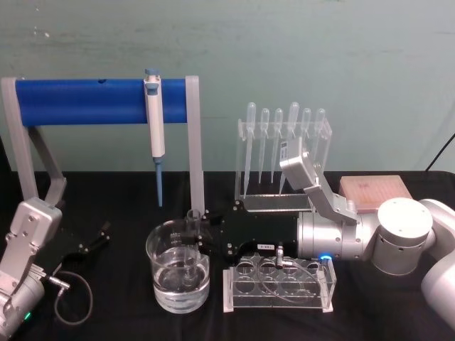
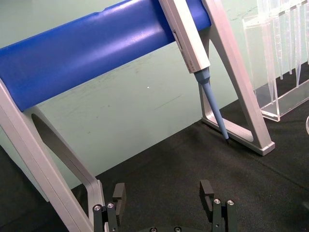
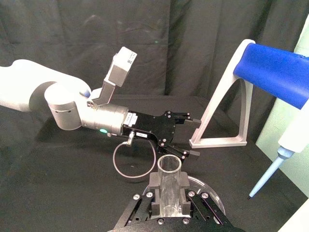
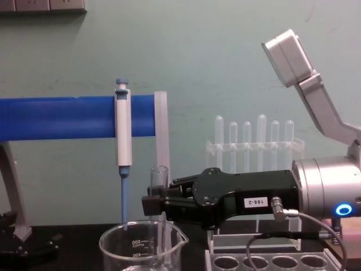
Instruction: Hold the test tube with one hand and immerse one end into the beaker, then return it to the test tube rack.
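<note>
The clear test tube [image 1: 192, 238] stands upright with its lower end down inside the beaker [image 1: 178, 280], which holds clear liquid. My right gripper [image 1: 201, 231] is shut on the test tube's upper part, reaching in level from the right. From the side, the test tube [image 4: 159, 192] rises above the beaker [image 4: 141, 245] rim, with the right gripper [image 4: 153, 204] clamped on it. The right wrist view shows the test tube [image 3: 170, 186] held between the two fingers [image 3: 154, 186]. My left gripper [image 1: 96, 241] rests open at the far left, and the left gripper [image 2: 162, 193] holds nothing.
A blue-and-white pipettor [image 1: 155, 128] hangs on the blue bar stand [image 1: 85, 103] just behind the beaker. A clear rack of plastic pipettes [image 1: 284, 142] stands at the back. A clear tube rack [image 1: 281, 284] sits under my right wrist. A pink box [image 1: 373, 190] lies at the right.
</note>
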Controlling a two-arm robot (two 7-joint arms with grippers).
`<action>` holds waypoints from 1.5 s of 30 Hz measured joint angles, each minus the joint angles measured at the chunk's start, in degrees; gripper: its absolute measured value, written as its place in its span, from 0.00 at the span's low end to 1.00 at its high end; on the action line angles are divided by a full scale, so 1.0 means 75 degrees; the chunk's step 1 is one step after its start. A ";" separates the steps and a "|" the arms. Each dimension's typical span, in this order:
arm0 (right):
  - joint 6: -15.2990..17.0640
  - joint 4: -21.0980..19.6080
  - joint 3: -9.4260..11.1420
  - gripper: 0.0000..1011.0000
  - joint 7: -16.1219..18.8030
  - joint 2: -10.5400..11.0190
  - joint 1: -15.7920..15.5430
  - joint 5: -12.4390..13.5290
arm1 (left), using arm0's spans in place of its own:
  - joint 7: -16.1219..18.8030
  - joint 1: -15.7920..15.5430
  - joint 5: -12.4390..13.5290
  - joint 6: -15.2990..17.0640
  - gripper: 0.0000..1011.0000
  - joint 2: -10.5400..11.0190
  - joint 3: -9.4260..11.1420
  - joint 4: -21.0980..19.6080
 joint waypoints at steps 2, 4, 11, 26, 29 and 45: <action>0.0000 0.0001 0.0000 0.22 0.0000 0.0000 0.0000 0.0000 | 0.0000 0.0000 0.0000 0.0000 0.99 0.0000 0.0000 0.0000; 0.0000 0.0000 0.0000 0.22 0.0000 0.0000 0.0000 0.0000 | 0.0000 0.0000 0.0000 0.0000 0.99 0.0000 0.0000 0.0000; 0.0000 0.0000 0.0000 0.22 -0.0001 0.0000 0.0000 0.0000 | 0.0000 0.0000 0.0000 0.0000 0.99 0.0000 0.0000 0.0000; 0.0000 0.0000 0.0000 0.22 -0.0002 0.0000 0.0000 0.0000 | 0.0000 0.0000 0.0000 0.0000 0.99 0.0000 0.0000 0.0000; 0.0000 0.0000 0.0000 0.22 -0.0002 0.0000 0.0000 0.0000 | 0.0000 0.0000 0.0000 0.0000 0.99 0.0000 0.0000 0.0000; 0.0000 0.0000 0.0000 0.22 -0.0002 0.0000 0.0000 0.0000 | 0.0000 0.0000 0.0000 0.0000 0.99 0.0000 0.0000 0.0000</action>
